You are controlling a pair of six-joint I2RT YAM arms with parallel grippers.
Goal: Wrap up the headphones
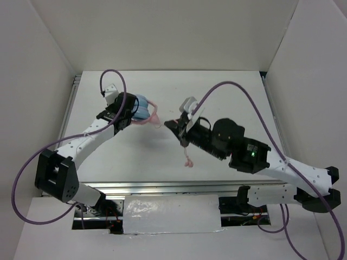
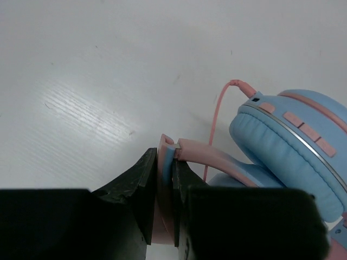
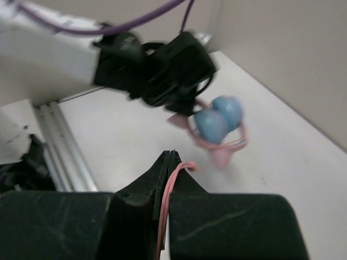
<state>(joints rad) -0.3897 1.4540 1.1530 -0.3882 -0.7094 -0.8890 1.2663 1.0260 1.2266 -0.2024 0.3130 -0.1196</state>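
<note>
The headphones (image 1: 142, 110) have light blue ear cups and a pink headband. My left gripper (image 1: 128, 115) is shut on the pink headband (image 2: 203, 153) and holds the headphones up at the back left. The blue cups (image 2: 293, 146) fill the right of the left wrist view. My right gripper (image 1: 174, 128) is shut on the thin pink cable (image 3: 172, 187), near the middle of the table. The cable's free end (image 1: 188, 161) hangs below the right gripper. In the right wrist view the headphones (image 3: 218, 122) are blurred, with the headband curving round the cups.
White walls close in the table (image 1: 217, 97) on the left, back and right. A metal rail (image 1: 69, 103) runs along its left edge. A white foil-covered pad (image 1: 171, 215) lies at the near edge between the arm bases.
</note>
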